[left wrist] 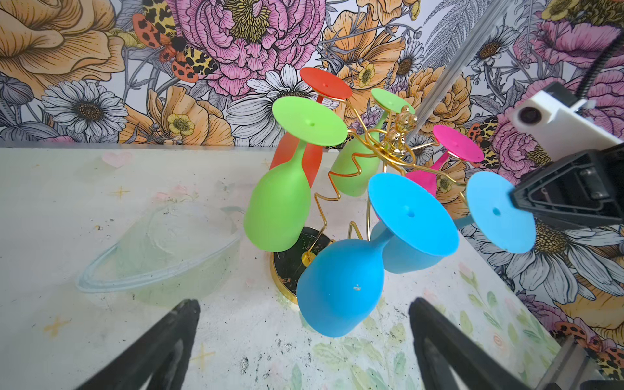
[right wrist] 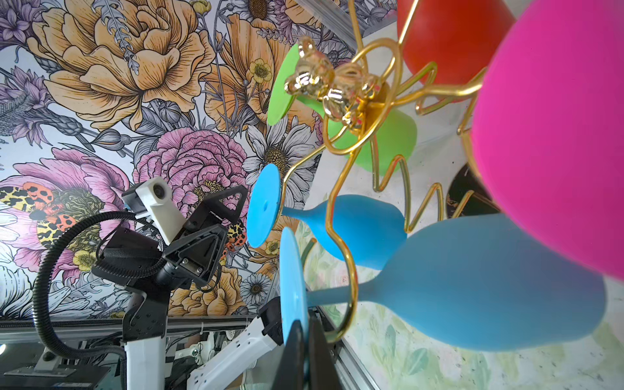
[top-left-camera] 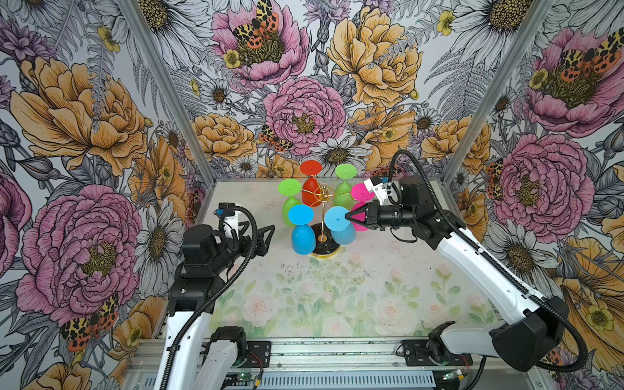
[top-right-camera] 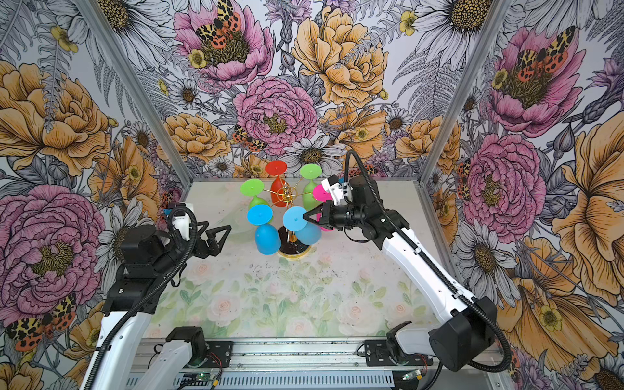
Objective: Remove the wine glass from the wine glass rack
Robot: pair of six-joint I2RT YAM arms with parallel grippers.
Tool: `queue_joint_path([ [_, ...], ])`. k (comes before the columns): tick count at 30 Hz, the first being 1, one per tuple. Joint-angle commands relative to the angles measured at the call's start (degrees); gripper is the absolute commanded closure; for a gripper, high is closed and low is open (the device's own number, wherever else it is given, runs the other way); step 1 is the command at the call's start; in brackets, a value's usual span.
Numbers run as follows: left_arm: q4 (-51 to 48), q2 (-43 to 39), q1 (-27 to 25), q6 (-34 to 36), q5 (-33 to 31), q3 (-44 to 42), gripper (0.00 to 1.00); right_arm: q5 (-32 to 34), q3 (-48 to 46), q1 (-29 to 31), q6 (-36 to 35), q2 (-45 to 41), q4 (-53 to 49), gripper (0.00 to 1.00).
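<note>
The left pincer (top-left-camera: 266,239) is fully open and empty above the surface (top-left-camera: 337,297), well apart from the rack. The right pincer (top-left-camera: 349,216) is closed on the foot rim of a blue wine glass (top-left-camera: 337,218). This glass hangs inverted from the wine glass rack (top-left-camera: 326,248) just beyond the fingertips. A red glass (top-left-camera: 310,189) hangs on the far side.

Floral-papered walls (top-left-camera: 84,135), pale, perhaps smudged tabletop (top-left-camera: 337,297)

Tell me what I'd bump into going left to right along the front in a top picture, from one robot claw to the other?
left gripper → loose blue glass → wine glass rack base → pinched blue wine glass → right gripper
</note>
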Motion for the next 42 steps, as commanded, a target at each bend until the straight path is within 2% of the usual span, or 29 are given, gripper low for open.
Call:
queue_joint_path([
  [1, -0.19, -0.4, -0.41, 0.92, -0.29, -0.66, 0.01, -1.99, 1.9, 0.43, 0.88, 0.55, 2.2, 0.97],
  [11, -0.13, -0.24, -0.38, 1.0, -0.35, -0.65, 0.01, -4.99, 1.55, 0.32, 5.24, 0.76, 7.93, 1.0],
  [42, -0.26, -1.28, -0.4, 1.44, 0.54, 0.11, 0.01, -1.77, 3.2, -2.16, 8.32, 4.23, 11.94, 1.0],
])
